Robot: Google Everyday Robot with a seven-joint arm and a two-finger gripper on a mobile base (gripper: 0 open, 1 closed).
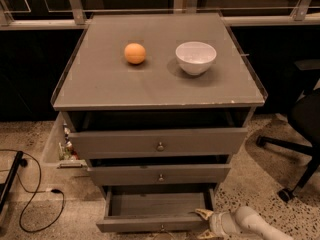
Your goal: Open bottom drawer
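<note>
The bottom drawer point(150, 224) of the grey cabinet stands pulled out, its plain grey tray point(155, 204) showing empty and its small knob point(162, 229) at the frame's bottom edge. My gripper point(205, 223) is at the drawer's right front corner, low at the bottom of the view, with its pale arm point(250, 223) running off to the lower right. One fingertip point(203, 214) rests by the top edge of the drawer front, the other sits lower, with a gap between them.
The middle drawer point(160, 174) and top drawer point(159, 143) are slightly out. An orange point(135, 53) and a white bowl point(195, 57) sit on the cabinet top. An office chair point(300, 134) stands right. A cable point(35, 194) lies left on the floor.
</note>
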